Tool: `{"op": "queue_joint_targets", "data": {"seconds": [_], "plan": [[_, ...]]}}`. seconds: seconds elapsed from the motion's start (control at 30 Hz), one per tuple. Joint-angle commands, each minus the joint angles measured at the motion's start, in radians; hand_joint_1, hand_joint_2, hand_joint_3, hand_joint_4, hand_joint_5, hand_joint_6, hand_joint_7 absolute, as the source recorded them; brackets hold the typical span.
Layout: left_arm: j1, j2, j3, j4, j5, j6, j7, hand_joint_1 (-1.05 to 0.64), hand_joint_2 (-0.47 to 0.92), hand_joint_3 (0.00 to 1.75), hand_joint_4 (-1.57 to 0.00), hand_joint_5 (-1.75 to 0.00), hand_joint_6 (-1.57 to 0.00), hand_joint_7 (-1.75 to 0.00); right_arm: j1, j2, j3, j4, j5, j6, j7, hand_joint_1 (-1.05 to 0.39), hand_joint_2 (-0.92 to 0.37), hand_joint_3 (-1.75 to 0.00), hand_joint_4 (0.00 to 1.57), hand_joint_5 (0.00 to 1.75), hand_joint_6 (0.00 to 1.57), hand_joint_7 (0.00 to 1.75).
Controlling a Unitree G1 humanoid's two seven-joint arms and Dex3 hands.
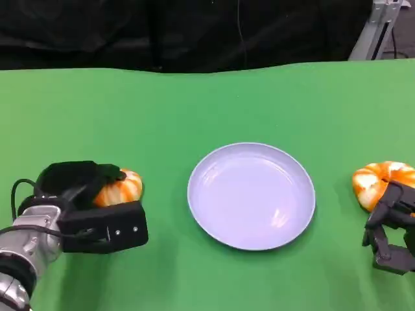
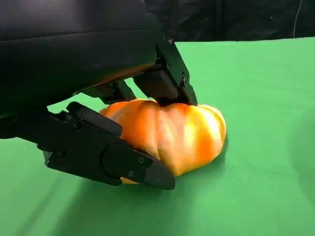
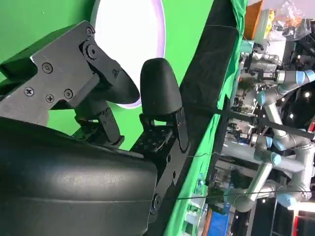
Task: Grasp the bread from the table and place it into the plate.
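Observation:
A round orange and white bread lies on the green table at the left. My left hand is closing around it. In the left wrist view the fingers press on the bread's top and the thumb lies against its near side, while it rests on the cloth. The pale lavender plate sits in the middle and holds nothing. A second orange bread lies at the right edge, with my right hand just in front of it, fingers closed and holding nothing.
The green cloth covers the whole table, with a black curtain behind its far edge. The right wrist view shows the plate beyond the fingers and robot arms off the table.

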Motion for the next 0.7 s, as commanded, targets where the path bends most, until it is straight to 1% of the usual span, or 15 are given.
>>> {"op": "queue_joint_targets", "data": {"seconds": [0.03,0.07,0.13,0.2,0.23,0.3,0.37,0.43,0.53,0.57,0.63,0.7], "plan": [[0.014,0.0,-0.008,0.002,0.004,-0.002,0.03,-0.12,0.92,0.2,-0.68,-1.65,-0.98,-0.73,0.005,-0.015,-0.009,-0.003,0.001,-0.008,-0.004,-0.05,-0.47,-1.31,0.89,1.69,0.83,1.52],[0.015,0.0,-0.005,-0.002,0.003,-0.008,0.041,-0.12,0.92,0.24,-0.67,-1.69,-0.83,-1.06,0.005,-0.016,-0.009,-0.001,0.001,-0.01,-0.003,-0.05,-0.47,-1.3,0.89,1.69,0.83,1.52],[0.014,0.001,-0.003,-0.008,0.0,-0.016,0.053,-0.12,0.92,0.28,-0.65,-1.74,-0.62,-1.44,0.005,-0.016,-0.01,-0.001,0.003,-0.012,0.0,-0.06,-0.47,-1.3,0.89,1.69,0.83,1.52],[0.01,0.008,-0.006,-0.02,0.005,-0.032,0.066,-0.11,0.92,0.29,-0.63,-1.74,-0.58,-1.55,0.006,-0.016,-0.01,-0.004,0.004,-0.007,0.0,-0.07,-0.47,-1.3,0.89,1.69,0.83,1.52],[0.008,0.011,-0.008,-0.025,0.008,-0.036,0.069,-0.11,0.92,0.29,-0.61,-1.75,-0.53,-1.64,0.006,-0.016,-0.009,-0.006,0.005,-0.003,0.0,-0.07,-0.47,-1.3,0.88,1.69,0.83,1.52],[0.004,0.017,-0.006,-0.037,0.006,-0.054,0.069,-0.11,0.92,0.3,-0.61,-1.75,-0.5,-1.71,0.003,-0.017,-0.01,0.002,0.007,-0.008,0.003,-0.07,-0.47,-1.3,0.89,1.69,0.84,1.52],[-0.001,0.024,-0.005,-0.051,0.006,-0.073,0.068,-0.1,0.92,0.3,-0.62,-1.75,-0.51,-1.74,0.001,-0.017,-0.011,0.008,0.01,-0.012,0.007,-0.06,-0.48,-1.29,0.89,1.68,0.84,1.51],[-0.006,0.029,-0.005,-0.063,0.009,-0.08,0.065,-0.1,0.92,0.3,-0.63,-1.75,-0.53,-1.7,0.0,-0.017,-0.012,0.007,0.009,-0.011,0.008,-0.07,-0.48,-1.29,0.9,1.68,0.84,1.51],[-0.015,0.04,-0.004,-0.095,0.01,-0.088,0.05,-0.11,0.92,0.29,-0.63,-1.75,-0.63,-1.51,0.0,-0.017,-0.013,0.006,0.01,-0.011,0.009,-0.07,-0.48,-1.29,0.9,1.68,0.84,1.51],[-0.016,0.043,-0.004,-0.104,0.01,-0.091,0.047,-0.1,0.92,0.25,-0.64,-1.75,-0.69,-1.4,-0.001,-0.016,-0.013,0.008,0.011,-0.012,0.009,-0.07,-0.48,-1.29,0.9,1.68,0.84,1.51],[-0.016,0.05,-0.003,-0.121,0.01,-0.103,0.048,-0.09,0.92,0.21,-0.64,-1.75,-0.75,-1.28,-0.001,-0.016,-0.014,0.008,0.009,-0.012,0.007,-0.07,-0.47,-1.29,0.9,1.68,0.85,1.51],[-0.015,0.058,-0.001,-0.147,0.008,-0.12,0.045,-0.09,0.92,0.21,-0.64,-1.75,-0.77,-1.24,-0.001,-0.015,-0.013,0.008,0.01,-0.012,0.009,-0.07,-0.47,-1.29,0.91,1.68,0.85,1.51]]}}
